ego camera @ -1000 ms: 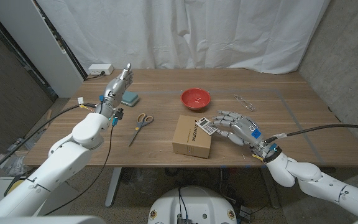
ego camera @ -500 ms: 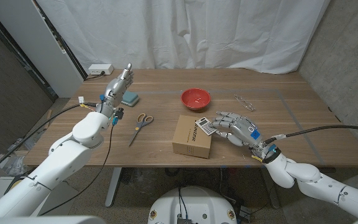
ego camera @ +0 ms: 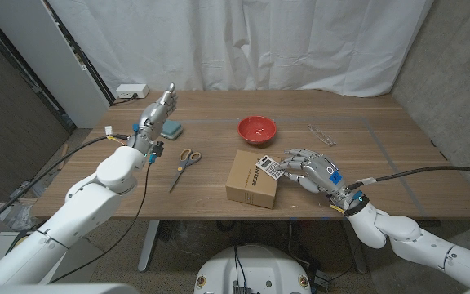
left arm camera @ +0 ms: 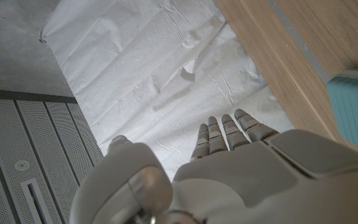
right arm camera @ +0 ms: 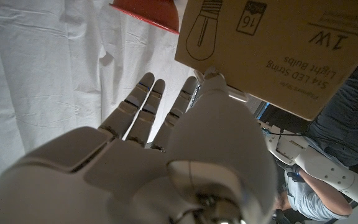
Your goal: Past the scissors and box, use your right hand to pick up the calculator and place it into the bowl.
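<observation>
**Right hand closing on the calculator at the box's corner**

The calculator (ego camera: 268, 168) lies tilted on the right top corner of the cardboard box (ego camera: 251, 180), near the middle of the table's front half. Over the last second my right hand (ego camera: 310, 169) has crept in from the right, and its fingers (ego camera: 288, 161) now reach the calculator's right edge, where a second ago they stood just off it. They are spread and slightly curled; I cannot tell whether they have any grip yet, but I judge not, since the calculator has not shifted. So the pick is only starting. The red bowl (ego camera: 256, 127) waits beyond the box toward the table's far edge. The scissors (ego camera: 187, 161) lie left of the box. My left hand (ego camera: 157, 109) stays raised near the table's far left corner, fingers apart, holding nothing.
</observation>
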Robot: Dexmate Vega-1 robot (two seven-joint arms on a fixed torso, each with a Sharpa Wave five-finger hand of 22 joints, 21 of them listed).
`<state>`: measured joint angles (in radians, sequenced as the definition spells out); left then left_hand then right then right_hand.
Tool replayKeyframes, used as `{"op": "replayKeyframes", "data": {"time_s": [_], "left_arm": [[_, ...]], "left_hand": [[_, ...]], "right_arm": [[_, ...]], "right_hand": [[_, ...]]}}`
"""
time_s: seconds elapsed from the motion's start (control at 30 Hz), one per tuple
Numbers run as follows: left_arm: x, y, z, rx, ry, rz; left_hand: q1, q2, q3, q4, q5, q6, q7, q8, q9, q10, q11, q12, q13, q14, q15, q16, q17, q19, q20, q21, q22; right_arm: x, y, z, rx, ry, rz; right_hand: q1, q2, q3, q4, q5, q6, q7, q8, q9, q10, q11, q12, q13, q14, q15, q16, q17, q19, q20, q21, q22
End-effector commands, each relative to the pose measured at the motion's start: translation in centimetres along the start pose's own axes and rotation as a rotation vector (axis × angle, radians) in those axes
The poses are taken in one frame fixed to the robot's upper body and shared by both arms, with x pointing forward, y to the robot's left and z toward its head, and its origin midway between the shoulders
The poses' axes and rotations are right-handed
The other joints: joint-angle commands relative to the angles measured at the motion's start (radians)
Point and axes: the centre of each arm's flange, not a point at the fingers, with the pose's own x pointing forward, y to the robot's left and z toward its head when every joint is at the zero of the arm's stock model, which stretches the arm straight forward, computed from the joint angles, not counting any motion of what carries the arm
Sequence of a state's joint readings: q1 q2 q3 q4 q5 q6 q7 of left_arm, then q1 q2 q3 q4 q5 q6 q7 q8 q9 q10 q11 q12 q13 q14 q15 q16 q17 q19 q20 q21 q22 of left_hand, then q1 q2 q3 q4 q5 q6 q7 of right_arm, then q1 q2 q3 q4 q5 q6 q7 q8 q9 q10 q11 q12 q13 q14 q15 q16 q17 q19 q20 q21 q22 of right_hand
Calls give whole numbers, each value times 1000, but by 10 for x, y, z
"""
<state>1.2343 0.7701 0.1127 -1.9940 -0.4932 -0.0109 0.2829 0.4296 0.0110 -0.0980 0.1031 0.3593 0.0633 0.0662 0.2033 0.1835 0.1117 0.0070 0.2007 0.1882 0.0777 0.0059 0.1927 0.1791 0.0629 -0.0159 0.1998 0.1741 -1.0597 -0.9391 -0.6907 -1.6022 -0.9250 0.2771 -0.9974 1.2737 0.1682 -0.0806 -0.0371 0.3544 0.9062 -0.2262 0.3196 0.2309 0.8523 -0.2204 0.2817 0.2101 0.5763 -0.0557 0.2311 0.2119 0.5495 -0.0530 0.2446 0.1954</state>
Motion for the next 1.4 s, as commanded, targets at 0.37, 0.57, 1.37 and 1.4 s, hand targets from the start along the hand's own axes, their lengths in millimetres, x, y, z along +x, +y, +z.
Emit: {"op": "replayKeyframes", "data": {"time_s": [0.37,0.57,1.37,1.4], "left_arm": [[6,-4,-2,-9,4,-2],[6,-5,-3,-16,0,4],[15,5,-10,-47,-19,22],[15,5,-10,-47,-20,23]], "left_hand": [[4,14,-13,1,2,8,-3,-3,6,7,0,2,3,-2,4,-3,5,-4,0,-1,5],[4,15,-14,1,2,8,-3,-3,6,7,0,2,3,-2,4,-3,5,-4,0,-1,5],[6,17,-19,1,2,9,-2,-4,6,9,1,3,3,-1,5,-3,5,-4,0,0,5],[6,17,-19,1,2,9,-1,-4,6,9,1,3,3,-2,4,-3,5,-4,0,-1,5]], "right_arm": [[5,-11,-8,0,20,-25],[6,-17,-9,6,35,-33],[20,-36,-1,53,95,-25],[21,-37,-2,54,97,-23]], "right_hand": [[-38,-5,12,32,-38,126,2,58,-5,127,2,29,6,96,-145,11,7,50,-120,18,5],[-38,3,20,36,-47,141,2,65,-2,141,3,26,2,124,-148,17,12,62,-124,22,6],[-24,-3,40,37,-81,157,5,87,31,186,7,39,13,195,-164,8,12,61,-133,18,8],[-23,-3,41,37,-82,157,5,87,32,187,7,40,13,197,-164,8,12,59,-133,18,8]]}}
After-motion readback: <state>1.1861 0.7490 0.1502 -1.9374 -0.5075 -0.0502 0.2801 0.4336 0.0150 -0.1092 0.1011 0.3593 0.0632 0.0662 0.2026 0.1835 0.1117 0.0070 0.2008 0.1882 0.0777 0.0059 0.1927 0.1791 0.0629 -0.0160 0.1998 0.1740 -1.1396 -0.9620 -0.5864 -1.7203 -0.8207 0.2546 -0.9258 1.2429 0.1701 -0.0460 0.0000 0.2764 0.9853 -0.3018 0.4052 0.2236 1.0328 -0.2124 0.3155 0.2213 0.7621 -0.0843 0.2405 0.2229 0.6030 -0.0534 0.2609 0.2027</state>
